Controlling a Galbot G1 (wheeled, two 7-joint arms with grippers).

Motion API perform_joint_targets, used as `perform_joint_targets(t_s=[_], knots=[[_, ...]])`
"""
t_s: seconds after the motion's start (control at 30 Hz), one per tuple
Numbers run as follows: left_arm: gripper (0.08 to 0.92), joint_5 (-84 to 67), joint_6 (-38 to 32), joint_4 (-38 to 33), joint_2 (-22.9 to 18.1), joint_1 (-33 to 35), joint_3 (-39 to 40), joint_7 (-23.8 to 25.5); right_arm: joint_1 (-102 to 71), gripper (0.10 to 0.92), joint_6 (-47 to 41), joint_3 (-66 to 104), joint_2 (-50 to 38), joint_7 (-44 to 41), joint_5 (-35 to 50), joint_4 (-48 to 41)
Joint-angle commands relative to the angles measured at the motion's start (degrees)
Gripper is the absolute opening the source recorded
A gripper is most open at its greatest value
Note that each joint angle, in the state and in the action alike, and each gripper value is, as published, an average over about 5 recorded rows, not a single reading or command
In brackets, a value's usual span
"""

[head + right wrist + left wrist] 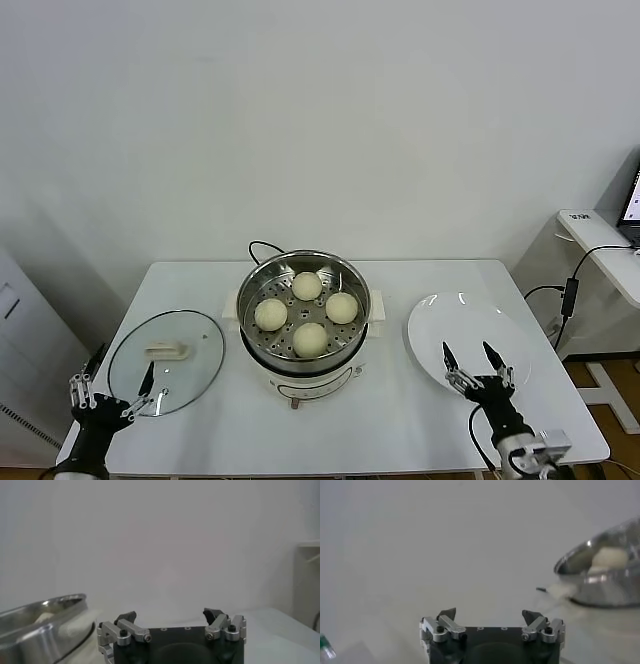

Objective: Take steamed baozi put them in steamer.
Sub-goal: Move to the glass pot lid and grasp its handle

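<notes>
Four cream-white baozi (307,286) sit inside the shiny steel steamer (256,282) on its white cooker base at the table's middle. The steamer also shows in the left wrist view (605,580) and in the right wrist view (40,625). My left gripper (122,378) is open and empty at the table's front left, by the glass lid. It shows in its own wrist view (490,615). My right gripper (470,355) is open and empty at the front right, over the near edge of the white plate. It shows in its own wrist view (170,615).
A round glass lid (166,360) with a white handle lies left of the steamer. A flat white plate (470,325) lies right of it, with nothing on it. A black cord (262,245) runs behind the cooker. A desk with cables (600,260) stands at far right.
</notes>
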Motion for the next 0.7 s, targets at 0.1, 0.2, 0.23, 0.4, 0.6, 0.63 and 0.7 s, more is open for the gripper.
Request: perform_joint_targets(t_s=[0.1,0.2,0.23,0.4,0.6,0.63,0.7], knots=[[0.823,42.72,-14.28,17.42,7.51,-6.00,-1.68,-14.62,-7.14,0.823,0.59,4.35,3.64,-2.94,-2.58,3.27],[0.823,46.28,-13.18,20.44,8.14,-9.15,0.03,-15.51,-7.64,0.823,0.99,4.93,3.61,-3.51,-2.36,3.24],[0.823,46.83,-12.66,21.31,8.23,-10.18,0.58,-15.67,-7.89,0.823,1.09,5.16,3.53,-3.75,-2.09,3.14],[0.823,49.41,-10.58,24.62,8.29,-14.90,2.30,-16.37,-9.33,0.823,0.96,6.43,3.12,-4.13,0.09,2.85],[0.823,52.82,-7.67,28.39,8.64,-19.52,3.39,-16.65,-10.37,0.823,1.10,7.40,3.34,-4.26,0.52,3.29],[0.823,53.31,-7.22,28.99,8.67,-20.11,3.44,-16.72,-10.44,0.823,1.10,7.47,3.37,-4.27,0.50,3.41],[0.823,53.65,-6.31,30.19,8.68,-21.34,3.52,-16.84,-10.55,0.823,0.92,7.57,3.38,-4.25,0.55,3.77]])
